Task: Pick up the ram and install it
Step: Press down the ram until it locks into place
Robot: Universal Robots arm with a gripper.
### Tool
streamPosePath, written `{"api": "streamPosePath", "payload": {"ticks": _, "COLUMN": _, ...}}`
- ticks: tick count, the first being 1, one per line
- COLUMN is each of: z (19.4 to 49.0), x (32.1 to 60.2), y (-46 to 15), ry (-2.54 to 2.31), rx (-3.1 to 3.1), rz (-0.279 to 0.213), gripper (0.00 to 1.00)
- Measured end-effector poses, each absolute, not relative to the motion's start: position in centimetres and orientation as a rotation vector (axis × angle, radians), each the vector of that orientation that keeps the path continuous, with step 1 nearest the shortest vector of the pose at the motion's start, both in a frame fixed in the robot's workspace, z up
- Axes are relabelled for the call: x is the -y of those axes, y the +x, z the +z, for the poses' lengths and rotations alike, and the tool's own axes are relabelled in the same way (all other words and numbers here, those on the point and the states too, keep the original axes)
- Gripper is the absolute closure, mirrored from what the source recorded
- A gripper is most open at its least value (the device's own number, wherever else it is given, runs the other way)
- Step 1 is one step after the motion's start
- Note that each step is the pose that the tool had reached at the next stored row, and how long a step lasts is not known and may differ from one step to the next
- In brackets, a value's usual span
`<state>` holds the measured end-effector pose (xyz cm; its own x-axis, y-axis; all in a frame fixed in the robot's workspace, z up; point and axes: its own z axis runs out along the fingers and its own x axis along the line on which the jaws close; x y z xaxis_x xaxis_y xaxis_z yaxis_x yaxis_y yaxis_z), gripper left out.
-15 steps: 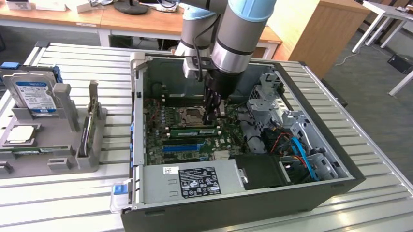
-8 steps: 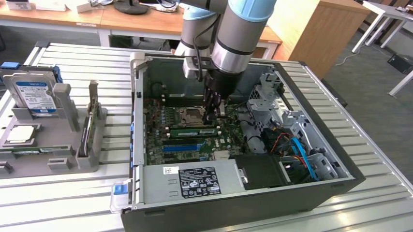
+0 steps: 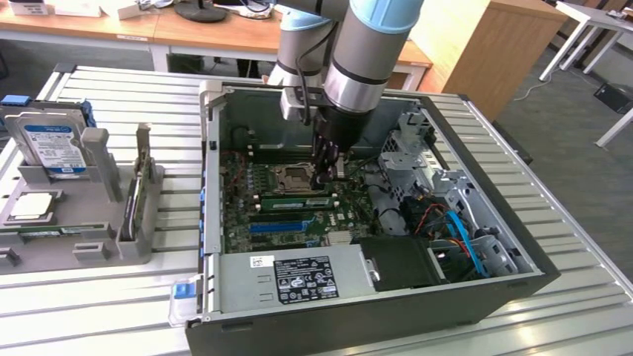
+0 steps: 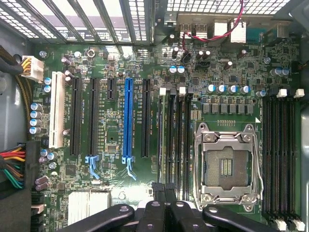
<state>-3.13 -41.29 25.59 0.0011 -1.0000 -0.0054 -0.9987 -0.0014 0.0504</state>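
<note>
Apparently our jaws were shut over one end of the ram [image 3: 292, 202], which stood seated in the motherboard [image 4: 145, 176], probably for pressing it down.

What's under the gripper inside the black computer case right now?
Black memory slots beside the silver processor socket, with the long green ram stick lying along one. The shut gripper covers one end of the slots.
</note>
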Motion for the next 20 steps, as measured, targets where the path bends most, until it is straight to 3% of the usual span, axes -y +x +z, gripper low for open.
{"api": "streamPosePath", "payload": {"ticks": 20, "z": 25.59, "x": 41.29, "y": -2.95, "ry": 2.202, "rx": 2.199, "rz": -0.057, "gripper": 0.9}}
